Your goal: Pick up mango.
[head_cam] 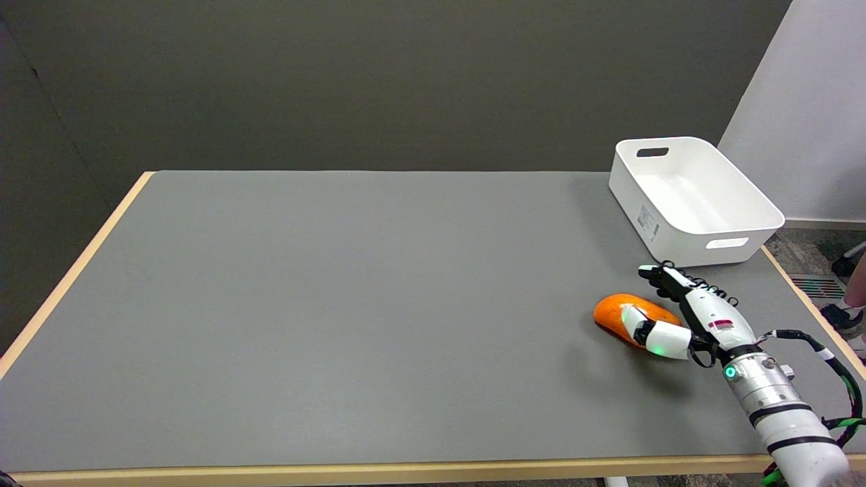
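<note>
The right arm reaches in from the lower right corner of the head view, slanting up and to the left over the near right part of the grey surface. Its wrist shows a small green light, and black cables loop off its outer side toward the surface's edge.

The robot hand lies low over the surface with its fingers spread apart. One white finger stretches left across the near side of the mango and appears to rest against it. The dark-tipped fingers point up and left past the mango's far end, apart from the fruit. The robot hand is released: it straddles the mango loosely and nothing is clamped in it.

The mango is orange, long and rounded, and lies flat on the surface in the near right area, its right end hidden behind the robot hand.

A white bin with cut-out handles stands at the far right corner of the surface, beyond the robot hand and apart from it.
</note>
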Motion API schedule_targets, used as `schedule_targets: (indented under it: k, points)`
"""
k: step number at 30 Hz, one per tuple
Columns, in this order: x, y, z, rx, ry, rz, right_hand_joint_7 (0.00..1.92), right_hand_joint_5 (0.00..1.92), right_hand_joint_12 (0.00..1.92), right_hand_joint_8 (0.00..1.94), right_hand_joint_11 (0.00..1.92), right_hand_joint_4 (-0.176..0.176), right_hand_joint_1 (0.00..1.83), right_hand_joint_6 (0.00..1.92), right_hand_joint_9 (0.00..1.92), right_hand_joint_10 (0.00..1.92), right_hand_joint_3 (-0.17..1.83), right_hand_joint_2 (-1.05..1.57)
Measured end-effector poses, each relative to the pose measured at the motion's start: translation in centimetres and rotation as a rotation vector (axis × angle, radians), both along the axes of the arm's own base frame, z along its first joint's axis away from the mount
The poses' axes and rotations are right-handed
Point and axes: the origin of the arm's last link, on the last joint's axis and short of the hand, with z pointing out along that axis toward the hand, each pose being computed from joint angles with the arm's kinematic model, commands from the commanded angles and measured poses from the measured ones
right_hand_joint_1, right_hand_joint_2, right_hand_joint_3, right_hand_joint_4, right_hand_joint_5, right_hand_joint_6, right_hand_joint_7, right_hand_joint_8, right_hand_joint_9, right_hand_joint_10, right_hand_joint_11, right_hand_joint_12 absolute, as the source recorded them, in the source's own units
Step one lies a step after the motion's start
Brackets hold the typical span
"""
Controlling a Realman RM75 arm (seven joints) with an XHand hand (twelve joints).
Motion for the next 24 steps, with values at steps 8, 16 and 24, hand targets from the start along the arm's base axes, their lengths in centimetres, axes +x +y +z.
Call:
schedule_targets:
  k: [8,16,24]
  points:
    - [0.0,0.5,-0.7,0.014,-0.007,0.013,0.31,0.22,1.15,0.41,0.12,0.055,0.36,0.49,0.28,0.73,0.97,0.59]
    - [-1.2,0.6,-1.3,0.033,-0.035,0.003,0.31,0.22,1.15,0.41,0.12,0.055,0.37,0.49,0.28,0.73,0.97,0.59]
    - [-2.2,0.2,-1.5,0.052,-0.056,-0.004,0.42,0.25,1.38,0.60,0.24,0.037,0.75,0.60,0.41,0.92,0.97,0.69]
